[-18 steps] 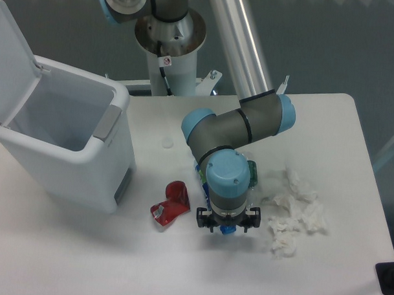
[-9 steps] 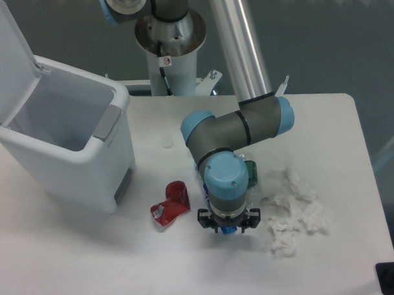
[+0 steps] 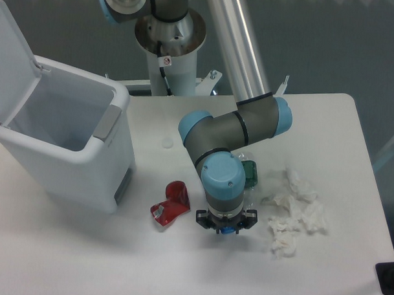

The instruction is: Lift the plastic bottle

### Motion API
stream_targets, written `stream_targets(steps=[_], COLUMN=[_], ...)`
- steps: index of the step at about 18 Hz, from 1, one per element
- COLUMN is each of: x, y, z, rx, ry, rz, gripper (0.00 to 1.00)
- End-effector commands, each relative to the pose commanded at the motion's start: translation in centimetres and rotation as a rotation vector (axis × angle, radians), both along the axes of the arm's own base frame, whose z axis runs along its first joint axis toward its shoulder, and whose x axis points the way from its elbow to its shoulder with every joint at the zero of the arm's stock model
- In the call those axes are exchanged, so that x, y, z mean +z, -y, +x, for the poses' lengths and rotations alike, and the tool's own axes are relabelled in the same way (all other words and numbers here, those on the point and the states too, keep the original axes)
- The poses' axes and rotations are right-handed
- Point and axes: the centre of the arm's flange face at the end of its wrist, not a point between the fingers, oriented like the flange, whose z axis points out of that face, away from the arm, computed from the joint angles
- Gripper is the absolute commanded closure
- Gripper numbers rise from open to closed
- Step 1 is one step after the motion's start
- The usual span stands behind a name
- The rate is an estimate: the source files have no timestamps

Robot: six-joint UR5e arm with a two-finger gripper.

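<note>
One arm: mine, grey with pale blue joint caps, reaching from the far side of the table (image 3: 353, 127) down toward its middle, wrist pointing straight down.
My gripper (image 3: 224, 227): low over the tabletop, seen from above and mostly hidden beneath my own wrist; I cannot tell whether my jaws are parted or closed.
Plastic bottle (image 3: 229, 230): under my wrist, near the table's middle; its blue cap peeks out at the near edge of my gripper, the body mostly hidden from view.
The bottle's label: green, just right of my wrist, partly covered by my forearm.
Red can (image 3: 171, 203): crushed, lying just left of my gripper, apart from it.
Tissue (image 3: 293, 212): crumpled white pieces to the right of my gripper.
Bin (image 3: 61, 136): white, lid raised, at the left of the table.
</note>
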Motion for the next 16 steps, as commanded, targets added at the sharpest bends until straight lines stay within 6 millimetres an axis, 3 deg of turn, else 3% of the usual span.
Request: stream_targets(steps=[6,10,14,16], x=[3.0,6.8,9.1,10.6], y=[-0.4,-0.5,0.4,2.2], z=[-0.4,-1.7,-2.7,-4.2], rx=[-0.011,-0.036,-0.153,-0.136], ry=[-0.034,-0.084,-0.116,-0.109], rz=[0.032,0.067,0.061,0.058], gripper=[0.86,0.98,1.0,1.0])
